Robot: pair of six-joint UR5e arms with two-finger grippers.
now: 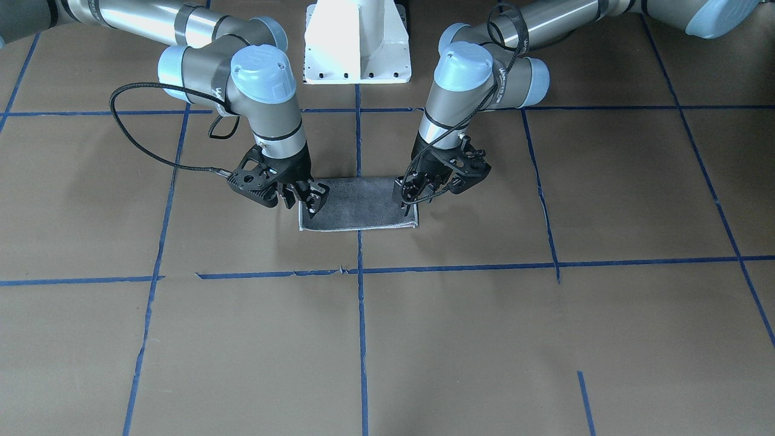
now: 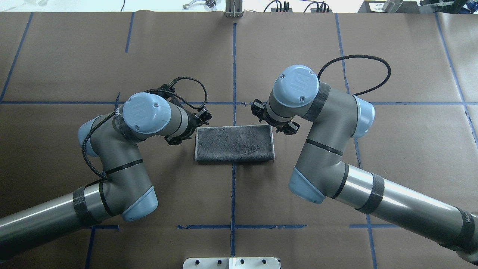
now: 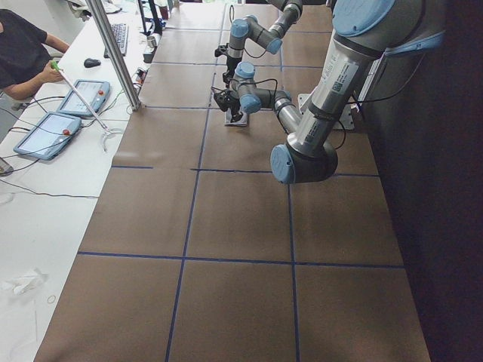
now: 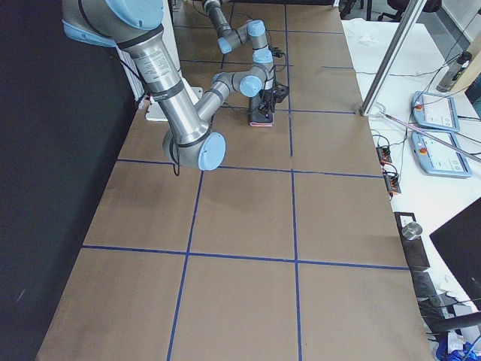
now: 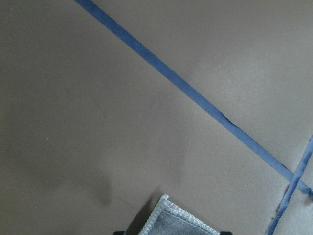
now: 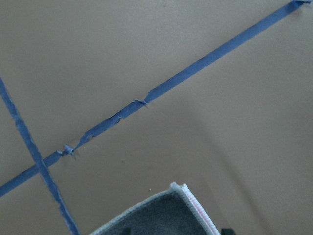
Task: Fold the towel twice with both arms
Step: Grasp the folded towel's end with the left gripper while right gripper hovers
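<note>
I hold L gripper (image 1: 408, 200) and R gripper (image 1: 310, 204) at towel (image 1: 357, 206) corners, prob. for 2nd fold; jaws apart, not pinching.

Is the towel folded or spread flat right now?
Folded, apparently once: the towel is a grey oblong, not square, and the right wrist view shows doubled borders at its corner.

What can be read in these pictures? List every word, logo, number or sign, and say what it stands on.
"UR": logo on the right arm's blue cap.
"UR": same logo, turned, on the left arm's blue cap.
Too small to read: white lettering on the left arm's black strap.
Too small to read: dark print on the left arm's silver tube.
The towel bears no text.
</note>
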